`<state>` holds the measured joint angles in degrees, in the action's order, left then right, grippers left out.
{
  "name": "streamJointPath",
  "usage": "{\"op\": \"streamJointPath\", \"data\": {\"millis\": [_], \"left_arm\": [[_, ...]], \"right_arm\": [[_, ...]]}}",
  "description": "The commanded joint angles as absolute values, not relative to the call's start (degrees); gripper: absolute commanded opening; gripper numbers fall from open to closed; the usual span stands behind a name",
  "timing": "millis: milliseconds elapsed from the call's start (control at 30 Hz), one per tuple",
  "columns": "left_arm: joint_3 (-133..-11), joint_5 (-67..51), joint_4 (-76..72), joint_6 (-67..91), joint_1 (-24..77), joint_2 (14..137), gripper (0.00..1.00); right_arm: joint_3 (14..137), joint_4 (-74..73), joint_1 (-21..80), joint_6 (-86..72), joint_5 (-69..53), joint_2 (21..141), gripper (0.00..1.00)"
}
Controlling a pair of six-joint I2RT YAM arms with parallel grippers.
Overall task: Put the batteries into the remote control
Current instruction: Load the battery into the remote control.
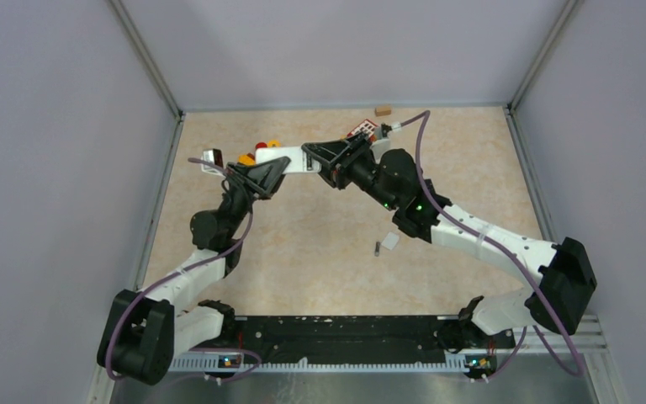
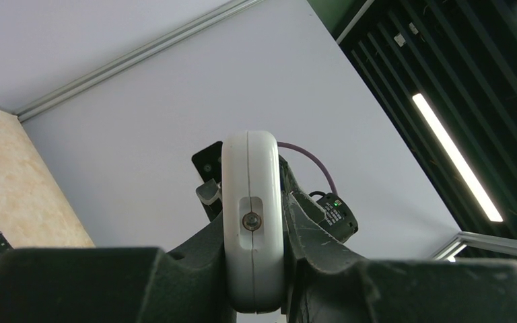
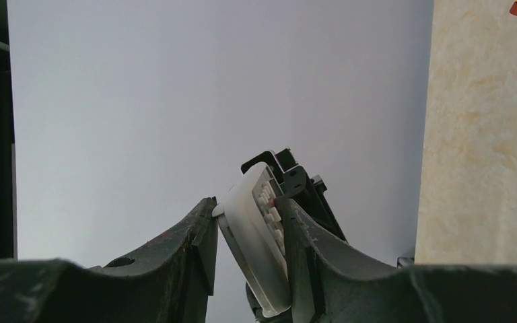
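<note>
Nearest the arm bases, a little dark grey battery (image 1: 376, 249) lies on the tabletop just beside a small white piece (image 1: 390, 241), maybe the compartment lid, though I can't be sure. Further out the arms meet, and the white remote (image 2: 252, 195) hangs in the air between them. The left fingers (image 2: 323, 259) are clamped narrow on its broad faces, and the right fingers (image 3: 309, 262) pinch its buttoned end. That's my worry: with two arms gripping one rigid slab, any mismatch in their pull could twist it loose. Neither arm is free to fetch the battery, so one must let go without the remote tipping. The remote is a slim, rounded shell with a seam, a recessed screw and pale buttons. Beyond it lie small orange and red bits (image 1: 256, 153), a red-and-white gadget (image 1: 362, 130) and a wooden block (image 1: 383, 110).
</note>
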<state>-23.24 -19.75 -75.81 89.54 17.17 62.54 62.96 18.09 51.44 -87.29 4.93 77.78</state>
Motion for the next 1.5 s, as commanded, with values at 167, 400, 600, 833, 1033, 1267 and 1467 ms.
{"op": "streamJointPath", "data": {"millis": [167,400,600,833,1033,1267,1467], "left_arm": [[-26.5,-20.9,-78.7,84.9,16.9,62.0,0.0],[-26.9,-21.8,-81.8,85.5,16.9,62.7,0.0],[-24.9,-21.9,-81.2,86.7,16.9,61.5,0.0],[-22.8,-22.0,-81.1,87.9,16.9,61.8,0.0],[-22.7,-22.1,-81.9,88.7,16.9,63.0,0.0],[-22.9,-22.2,-82.1,88.9,16.9,63.5,0.0],[-23.2,-22.4,-81.9,88.7,16.9,63.5,0.0]], "right_arm": [[57.9,17.0,51.5,-87.2,0.3,75.5,0.08],[56.4,18.6,51.5,-88.1,-1.0,75.4,0.12],[55.3,21.2,51.1,-87.0,1.8,73.9,0.4],[54.7,29.8,47.2,-85.0,-0.5,72.3,0.7],[59.1,27.2,45.2,-80.5,-5.1,72.7,0.83],[60.1,27.1,45.1,-79.7,-8.4,74.9,0.67],[63.7,22.6,45.1,-76.3,-10.1,76.8,0.55]]}}
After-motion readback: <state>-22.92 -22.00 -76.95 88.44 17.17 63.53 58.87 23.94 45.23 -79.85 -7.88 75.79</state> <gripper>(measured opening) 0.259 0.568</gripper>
